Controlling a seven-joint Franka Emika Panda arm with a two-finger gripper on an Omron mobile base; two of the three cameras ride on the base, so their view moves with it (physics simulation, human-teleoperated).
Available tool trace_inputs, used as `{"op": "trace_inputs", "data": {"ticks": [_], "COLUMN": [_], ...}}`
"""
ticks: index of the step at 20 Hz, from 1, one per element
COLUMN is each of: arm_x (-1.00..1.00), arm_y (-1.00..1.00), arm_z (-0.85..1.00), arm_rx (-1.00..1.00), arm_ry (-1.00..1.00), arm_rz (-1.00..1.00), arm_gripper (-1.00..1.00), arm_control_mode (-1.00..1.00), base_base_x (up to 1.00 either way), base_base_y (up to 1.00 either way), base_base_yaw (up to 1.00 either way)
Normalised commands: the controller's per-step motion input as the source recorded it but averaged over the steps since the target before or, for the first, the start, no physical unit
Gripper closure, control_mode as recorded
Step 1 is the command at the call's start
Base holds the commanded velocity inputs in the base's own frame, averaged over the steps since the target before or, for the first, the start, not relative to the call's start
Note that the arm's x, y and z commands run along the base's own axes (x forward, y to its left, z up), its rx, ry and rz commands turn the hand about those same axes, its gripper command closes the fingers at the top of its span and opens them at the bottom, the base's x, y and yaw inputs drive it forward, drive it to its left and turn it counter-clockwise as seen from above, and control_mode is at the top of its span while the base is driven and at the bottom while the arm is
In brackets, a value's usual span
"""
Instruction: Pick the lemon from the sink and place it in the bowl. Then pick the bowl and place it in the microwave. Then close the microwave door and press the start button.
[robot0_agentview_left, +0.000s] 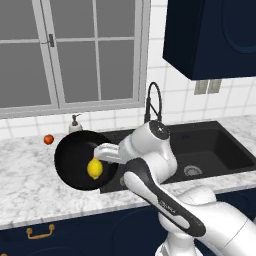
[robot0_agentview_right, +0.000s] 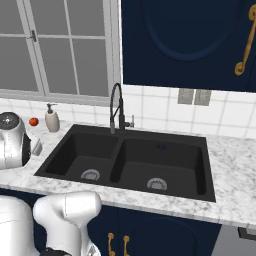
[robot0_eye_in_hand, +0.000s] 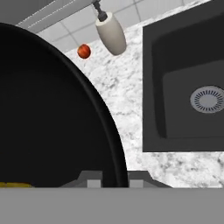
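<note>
The glossy black bowl (robot0_agentview_left: 75, 155) hangs tilted above the marble counter, left of the sink (robot0_agentview_left: 210, 145), and the yellow lemon (robot0_agentview_left: 95, 169) lies inside it. My gripper (robot0_agentview_left: 100, 152) is shut on the bowl's right rim. In the hand view the bowl (robot0_eye_in_hand: 52, 109) covers the left side. Its rim runs down between my fingertips (robot0_eye_in_hand: 89, 179), and a sliver of the lemon (robot0_eye_in_hand: 13, 185) shows at the bottom left. The black double-basin sink (robot0_agentview_right: 135, 160) holds nothing but its drains. The microwave and the microwave door are out of view.
A small red-orange fruit (robot0_agentview_left: 48, 139) and a soap dispenser (robot0_agentview_left: 75, 123) stand on the counter behind the bowl, under the window. The coiled faucet (robot0_agentview_left: 152, 100) rises behind the sink. A dark blue upper cabinet (robot0_agentview_left: 210, 35) hangs at the right.
</note>
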Motion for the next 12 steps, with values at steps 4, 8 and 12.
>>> {"op": "trace_inputs", "data": {"ticks": [4,8,12], "arm_x": [-0.44,-0.34,-0.16], "arm_y": [-0.63,-0.59,-0.56], "arm_z": [0.49,0.46,0.34], "arm_rx": [0.0,0.0,0.0], "arm_ry": [0.02,0.03,0.11], "arm_rz": [-0.1,-0.14,-0.14], "arm_gripper": [1.0,1.0,1.0], "arm_control_mode": [-1.0,-1.0,-1.0], "base_base_x": [0.0,0.0,0.0], "base_base_y": [0.0,0.0,0.0], "base_base_yaw": [0.0,0.0,0.0]}}
